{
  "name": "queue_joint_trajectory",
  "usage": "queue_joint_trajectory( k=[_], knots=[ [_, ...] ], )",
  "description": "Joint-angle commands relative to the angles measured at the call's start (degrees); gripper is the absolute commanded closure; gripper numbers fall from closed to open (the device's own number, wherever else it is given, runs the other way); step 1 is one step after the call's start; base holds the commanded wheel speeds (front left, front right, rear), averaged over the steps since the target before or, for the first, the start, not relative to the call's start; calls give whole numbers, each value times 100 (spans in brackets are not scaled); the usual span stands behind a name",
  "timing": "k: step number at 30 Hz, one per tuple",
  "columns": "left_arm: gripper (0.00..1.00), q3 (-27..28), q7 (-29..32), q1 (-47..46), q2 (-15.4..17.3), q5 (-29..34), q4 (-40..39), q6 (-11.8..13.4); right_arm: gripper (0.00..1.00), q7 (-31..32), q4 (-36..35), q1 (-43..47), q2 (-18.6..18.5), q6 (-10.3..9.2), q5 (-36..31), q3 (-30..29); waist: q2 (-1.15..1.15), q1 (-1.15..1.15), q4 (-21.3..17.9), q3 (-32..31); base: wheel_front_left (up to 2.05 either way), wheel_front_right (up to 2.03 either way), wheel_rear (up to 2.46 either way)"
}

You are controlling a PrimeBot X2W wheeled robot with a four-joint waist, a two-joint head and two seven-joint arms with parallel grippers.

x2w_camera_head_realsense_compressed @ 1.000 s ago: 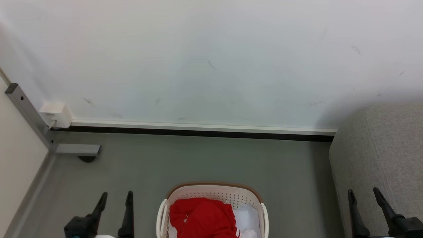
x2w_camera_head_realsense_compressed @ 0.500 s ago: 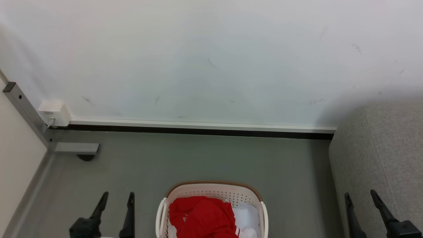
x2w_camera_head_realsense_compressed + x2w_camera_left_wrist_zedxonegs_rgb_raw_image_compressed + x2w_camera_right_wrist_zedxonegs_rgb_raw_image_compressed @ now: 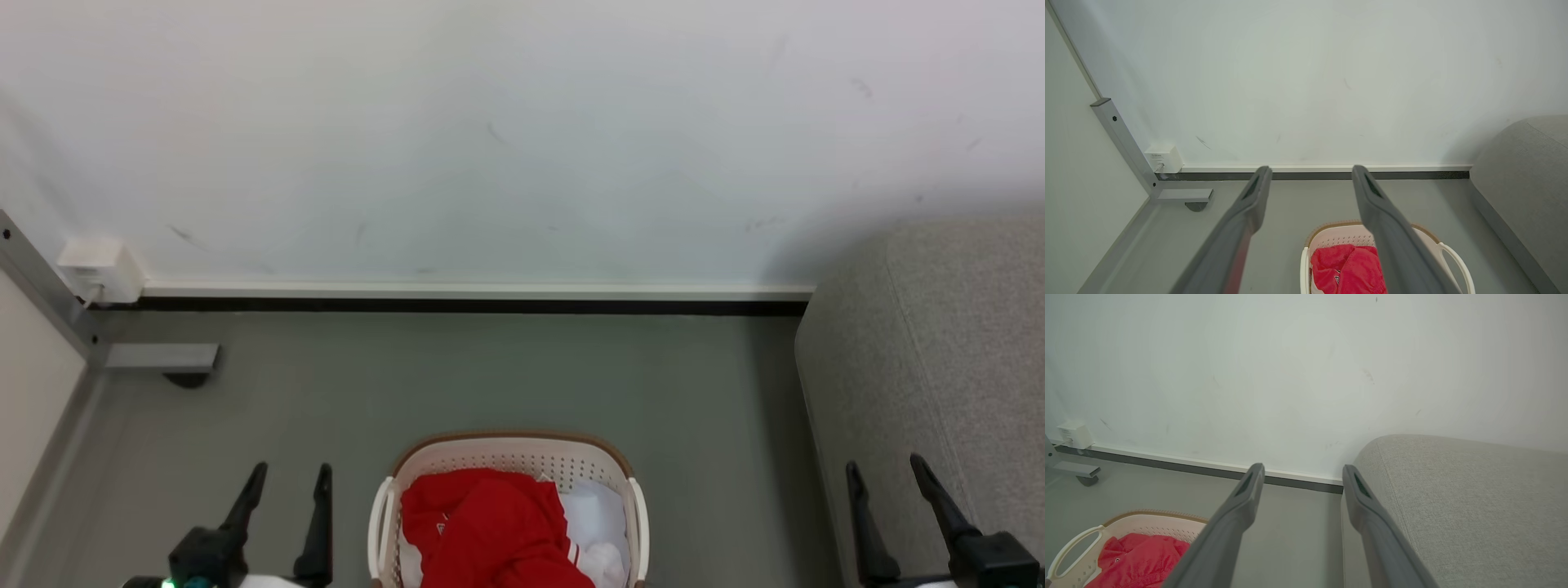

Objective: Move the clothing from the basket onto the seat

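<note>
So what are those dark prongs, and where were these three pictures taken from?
This is a wheeled robot with two arms. The prongs are its jaws, two fingers per arm. One picture comes from a head camera looking down: left jaws at lower left, right jaws at lower right. The other two come from wrist cameras looking along each arm's fingers. On the floor stands a basket holding red clothing and something white. The grey seat is to its right. Both jaws are open, holding nothing.
</note>
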Motion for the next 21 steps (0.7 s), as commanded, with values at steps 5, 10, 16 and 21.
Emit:
queue_joint_trajectory(
  k=[5,10,16,21],
  knots=[
    [0,-144,-4,-366,-8,73,74,-104,0,-12,-174,-246,14,-12,82,71,0,0,-137,377,0,0,0],
    [0,-340,-3,-978,-34,67,336,-179,0,-11,-427,-552,31,-12,73,153,0,0,-262,956,0,0,0],
    [0,-720,-3,-1938,-19,314,1205,-230,0,-10,-747,-1065,60,-12,82,271,0,0,-467,1809,0,0,0],
    [0,-999,3,-2816,23,557,2101,-190,0,-10,-1029,-1508,76,-12,117,371,0,0,-633,2520,0,0,0]
  ],
)
